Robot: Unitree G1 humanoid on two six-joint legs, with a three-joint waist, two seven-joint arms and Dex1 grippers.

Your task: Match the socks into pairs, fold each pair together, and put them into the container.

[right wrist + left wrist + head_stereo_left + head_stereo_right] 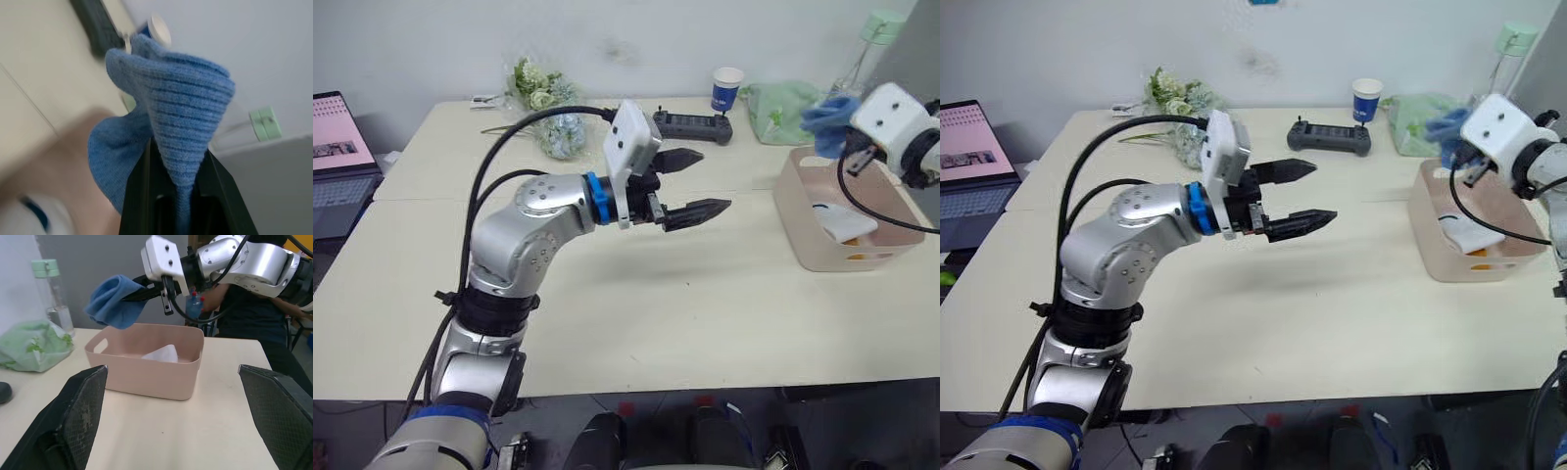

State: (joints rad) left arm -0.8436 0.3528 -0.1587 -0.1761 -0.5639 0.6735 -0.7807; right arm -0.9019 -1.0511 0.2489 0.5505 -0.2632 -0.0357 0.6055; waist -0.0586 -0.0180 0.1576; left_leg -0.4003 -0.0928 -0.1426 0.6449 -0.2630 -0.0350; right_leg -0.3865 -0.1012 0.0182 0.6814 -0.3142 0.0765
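Right gripper (128, 294) is clamped on the light blue socks (113, 301), a bunched blue wad pinched between its two black fingers (142, 196); the knit sticks up past the fingertips in the right wrist view. In the left eye view it sits at the right edge of the frame, with the blue wad held in the air above the far left corner of the container (801, 230).

The pink tub stands on the table (636, 323) at right centre of the frame. Inside it lies a white sock (845, 221) with a dark mark, and a bit of mustard-orange sock (854, 257) shows low against the near wall.

Left gripper (698, 182) is at frame centre, fingers spread wide apart, holding nothing, hanging above bare tabletop and pointing toward the tub, well apart from it.

Behind the tub, upper right of the frame: pale green cloth bag (783, 106), blue-and-white paper cup (727, 88) just left of it, and a clear bottle with a green cap (873, 39). A black controller (693, 125) lies at upper centre. A bunch of flowers (546, 98) lies upper left of centre. Laptop (337, 162) at the far left edge. A person in dark clothes (249, 328) sits behind the right arm in the left wrist view.
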